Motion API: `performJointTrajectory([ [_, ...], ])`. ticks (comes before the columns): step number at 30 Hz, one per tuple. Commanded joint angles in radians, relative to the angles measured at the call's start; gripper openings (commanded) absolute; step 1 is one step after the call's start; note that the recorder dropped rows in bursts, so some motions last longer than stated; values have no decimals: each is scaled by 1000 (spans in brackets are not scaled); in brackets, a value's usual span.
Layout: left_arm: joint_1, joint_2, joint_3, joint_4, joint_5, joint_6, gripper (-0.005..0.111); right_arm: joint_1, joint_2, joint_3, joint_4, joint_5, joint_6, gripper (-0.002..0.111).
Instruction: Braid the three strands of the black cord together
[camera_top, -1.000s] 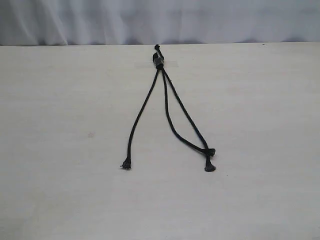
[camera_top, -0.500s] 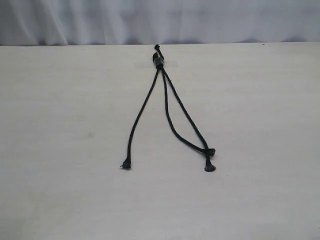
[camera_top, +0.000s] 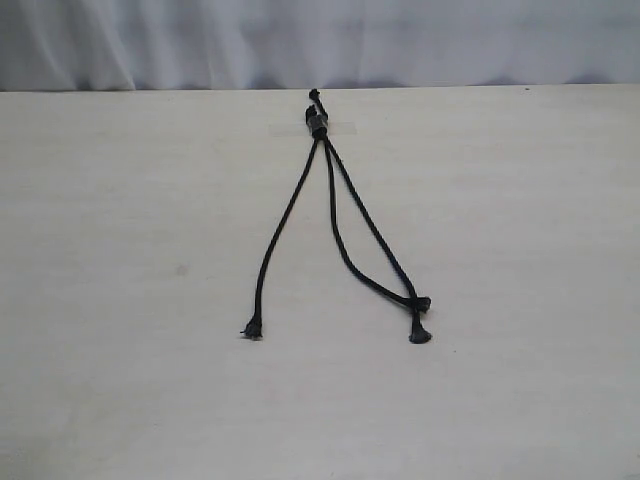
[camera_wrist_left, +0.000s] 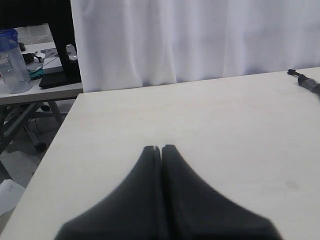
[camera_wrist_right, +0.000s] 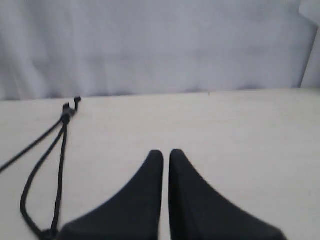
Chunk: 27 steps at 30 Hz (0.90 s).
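Observation:
The black cord (camera_top: 318, 125) lies on the pale table (camera_top: 520, 300), its bound, knotted end at the far edge. Three strands fan toward the front. The left strand (camera_top: 283, 225) ends alone in a frayed knob (camera_top: 252, 330). The middle strand (camera_top: 340, 240) and right strand (camera_top: 370, 225) cross near their knobs (camera_top: 420, 335). Neither gripper shows in the exterior view. My left gripper (camera_wrist_left: 161, 148) is shut and empty over bare table, with the cord's bound end (camera_wrist_left: 310, 84) far off. My right gripper (camera_wrist_right: 166, 152) is shut but for a slit and holds nothing; the strands (camera_wrist_right: 60, 165) lie beside it.
A strip of clear tape (camera_top: 345, 128) holds the bound end down. A white curtain (camera_top: 320, 40) hangs behind the table. The left wrist view shows the table's side edge (camera_wrist_left: 60, 135) and a side desk with a water bottle (camera_wrist_left: 12, 62) beyond it.

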Motion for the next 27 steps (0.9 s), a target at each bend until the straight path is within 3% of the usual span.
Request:
performJointTrajectory([
  [1, -1, -3, 3, 2, -9, 2, 0, -3, -5, 3, 5, -192, 1, 4],
  [6, -1, -3, 3, 2, -9, 2, 0, -3, -5, 3, 5, -321, 1, 4],
  [18, -1, -3, 3, 4, -20, 2, 0, -3, -5, 3, 5, -328, 1, 4],
  [27, -1, -3, 3, 4, -285, 2, 0, -3, -5, 3, 5, -335, 1, 4],
])
